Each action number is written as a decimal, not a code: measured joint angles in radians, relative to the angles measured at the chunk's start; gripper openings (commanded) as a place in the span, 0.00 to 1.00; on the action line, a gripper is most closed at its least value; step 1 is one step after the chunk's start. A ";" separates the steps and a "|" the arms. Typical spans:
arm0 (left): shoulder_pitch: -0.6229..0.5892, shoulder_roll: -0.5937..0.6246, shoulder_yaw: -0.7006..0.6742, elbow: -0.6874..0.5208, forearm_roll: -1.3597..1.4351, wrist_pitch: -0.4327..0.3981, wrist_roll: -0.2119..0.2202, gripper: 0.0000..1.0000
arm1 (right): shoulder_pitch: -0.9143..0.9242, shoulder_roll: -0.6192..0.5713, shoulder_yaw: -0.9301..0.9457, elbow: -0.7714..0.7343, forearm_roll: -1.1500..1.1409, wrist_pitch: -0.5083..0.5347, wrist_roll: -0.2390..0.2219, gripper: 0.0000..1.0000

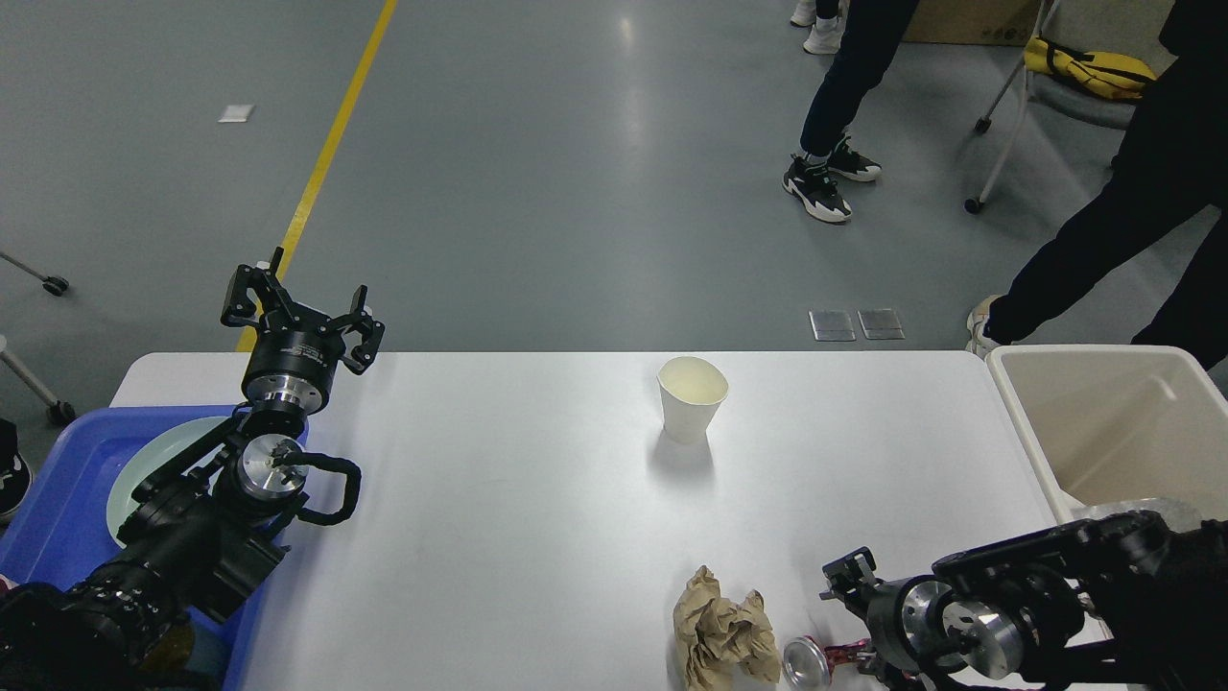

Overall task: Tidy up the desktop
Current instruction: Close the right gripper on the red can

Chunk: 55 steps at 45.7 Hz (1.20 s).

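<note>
Desktop: white tabletop (499,499) with rounded corners fills the lower middle of the frame, from the blue tray at lower left to the beige bin at right.
Paper cup: white cup (692,398) stands upright and open just right of the frame's centre, well apart from both arms; it looks like litter yet to be cleared.
Crumpled paper: brown wad (724,635) lies at the bottom edge, just beside the can.
Can: small metal can (808,660) lies on its side at the bottom edge, silver end toward the camera, red print on its body too small to read.
Right gripper: at lower right (849,614), close to the can; fingers are dark and partly cut off, so I cannot tell whether they are apart, together or clamped on it. Probably reaching for the can.
Left gripper: raised over the table's upper left corner (300,309), fingers spread apart and holding nothing, probably parked clear.
Blue tray: lower left (58,537), holding a pale green plate (153,461), likely for dishes.
Beige bin: right edge (1103,432), likely for rubbish.
Writing: none readable anywhere.
</note>
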 measured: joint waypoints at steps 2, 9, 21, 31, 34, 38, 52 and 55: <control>0.000 0.000 0.000 0.000 0.000 0.000 0.000 0.98 | 0.000 0.001 0.000 -0.001 0.000 0.000 0.000 1.00; 0.000 0.000 0.000 0.000 0.000 0.000 0.000 0.98 | -0.007 0.007 0.000 -0.006 -0.002 0.000 0.000 1.00; 0.000 0.000 0.000 0.000 0.000 0.000 0.000 0.98 | -0.031 0.025 0.006 -0.025 0.000 -0.014 0.006 0.33; 0.000 0.000 0.000 0.000 0.000 0.000 0.000 0.98 | -0.032 0.022 0.007 -0.019 -0.002 -0.018 0.011 0.00; 0.000 0.000 0.000 0.000 0.000 0.000 0.000 0.98 | -0.032 0.021 0.006 -0.015 -0.004 -0.019 0.011 0.00; 0.000 0.000 0.000 0.000 0.000 0.000 0.000 0.98 | -0.032 0.021 0.006 -0.012 -0.005 -0.020 0.011 0.00; 0.000 0.000 0.000 0.000 0.000 0.000 0.000 0.98 | -0.030 0.023 0.007 -0.012 -0.005 -0.021 0.011 0.00; 0.000 0.000 0.000 0.000 0.000 0.000 0.000 0.98 | -0.030 0.022 0.007 -0.012 -0.005 -0.021 0.011 0.00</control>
